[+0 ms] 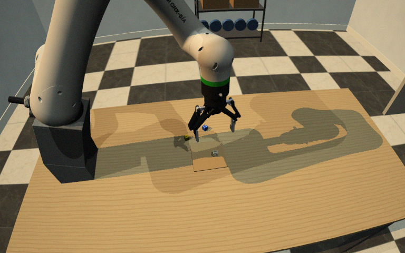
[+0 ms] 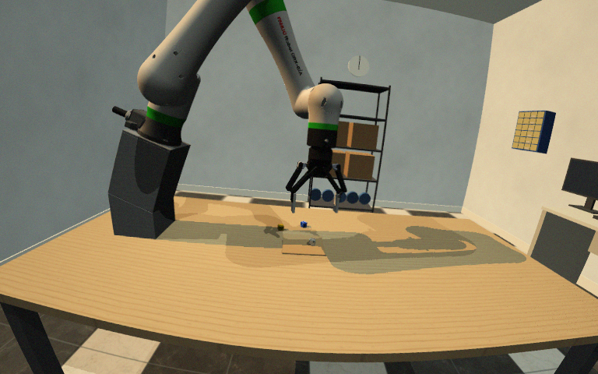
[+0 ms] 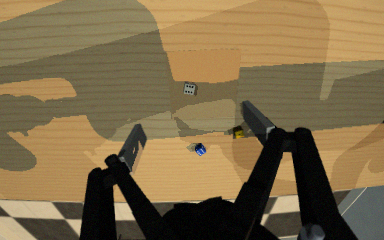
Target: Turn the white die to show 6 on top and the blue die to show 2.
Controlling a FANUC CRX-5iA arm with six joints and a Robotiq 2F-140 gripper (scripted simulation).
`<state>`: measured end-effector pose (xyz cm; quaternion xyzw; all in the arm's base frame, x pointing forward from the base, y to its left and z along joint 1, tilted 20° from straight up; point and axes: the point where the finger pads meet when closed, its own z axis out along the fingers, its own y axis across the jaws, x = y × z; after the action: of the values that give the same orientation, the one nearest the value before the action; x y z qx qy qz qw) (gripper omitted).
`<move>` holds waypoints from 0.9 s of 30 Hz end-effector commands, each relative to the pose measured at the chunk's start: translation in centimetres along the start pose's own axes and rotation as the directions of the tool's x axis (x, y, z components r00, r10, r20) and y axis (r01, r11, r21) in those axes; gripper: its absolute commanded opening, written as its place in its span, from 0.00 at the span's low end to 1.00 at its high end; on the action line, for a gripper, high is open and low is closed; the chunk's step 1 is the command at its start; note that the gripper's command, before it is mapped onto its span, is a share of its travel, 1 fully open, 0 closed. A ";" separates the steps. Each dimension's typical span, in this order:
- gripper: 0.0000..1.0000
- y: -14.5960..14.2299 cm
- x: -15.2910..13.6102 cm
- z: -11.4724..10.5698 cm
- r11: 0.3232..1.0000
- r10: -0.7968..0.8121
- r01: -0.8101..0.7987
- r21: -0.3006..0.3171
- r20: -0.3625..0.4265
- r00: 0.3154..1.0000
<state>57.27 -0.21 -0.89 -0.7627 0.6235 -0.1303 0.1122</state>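
The white die lies on the square mat; two rows of three pips show on its top in the wrist view. The blue die rests on the table behind the mat; its top number is too small to read. The yellow die is near the mat's back left corner; its top number is unclear. My gripper is wide open and empty, raised above the table behind the white die.
The wooden table carries the arm's dark pedestal at the left. Shadows of the arm fall across the mat and the dice area. A shelf rack stands beyond the table's back edge.
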 end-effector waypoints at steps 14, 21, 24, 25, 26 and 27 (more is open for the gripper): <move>1.00 -0.3 -4.3 0.6 0.792 -0.610 0.610 0.000 0.006 0.792; 1.00 -0.4 -5.9 0.7 0.632 -0.775 0.775 0.001 0.006 0.632; 1.00 -0.4 -6.8 0.8 0.531 -0.847 0.847 0.002 0.005 0.531; 1.00 -0.4 -7.0 0.8 0.497 -0.868 0.868 0.002 0.005 0.497; 1.00 -0.4 -7.3 0.9 0.461 -0.887 0.887 0.003 0.005 0.461; 1.00 -0.4 -7.4 0.9 0.458 -0.889 0.889 0.003 0.005 0.458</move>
<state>56.63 6.49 -1.92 -0.9676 0.1822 -0.1715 0.0321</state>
